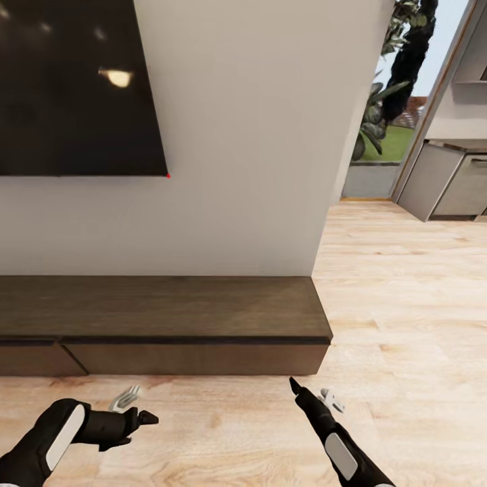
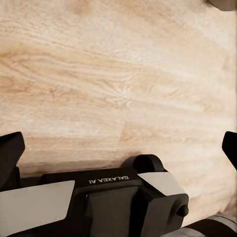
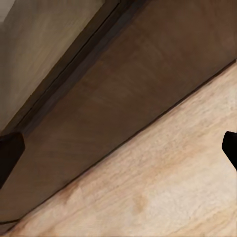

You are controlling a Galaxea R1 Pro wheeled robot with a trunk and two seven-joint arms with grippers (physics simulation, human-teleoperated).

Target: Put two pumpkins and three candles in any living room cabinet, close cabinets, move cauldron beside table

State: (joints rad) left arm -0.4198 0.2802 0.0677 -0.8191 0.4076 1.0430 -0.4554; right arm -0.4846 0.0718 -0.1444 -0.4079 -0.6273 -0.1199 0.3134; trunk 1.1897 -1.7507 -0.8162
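A long, low dark brown cabinet (image 1: 162,318) runs along the foot of a pale wall, its flat handleless fronts facing the room; the front at the far left sits flush with the rest. A large black television screen (image 1: 78,84) hangs on the wall above it, with a ceiling light reflected in the glass. Light wood flooring (image 1: 399,297) stretches away to the right, toward a tall window with green plants (image 1: 396,74) and grey kitchen units (image 1: 450,179).

Both arms reach forward low over the floor, short of the cabinet. The left gripper (image 1: 135,409) hangs just in front of the cabinet's left section, apart from it, pointing at bare boards; in the left wrist view its black fingertips (image 2: 11,150) stand wide apart at either edge of the frame with nothing between them. The right gripper (image 1: 311,396) points at the cabinet's right end, near its lower front corner but not touching; in the right wrist view its fingers (image 3: 10,155) are likewise spread and empty, framing the cabinet's dark front (image 3: 123,98) and the seam where it meets the floor.
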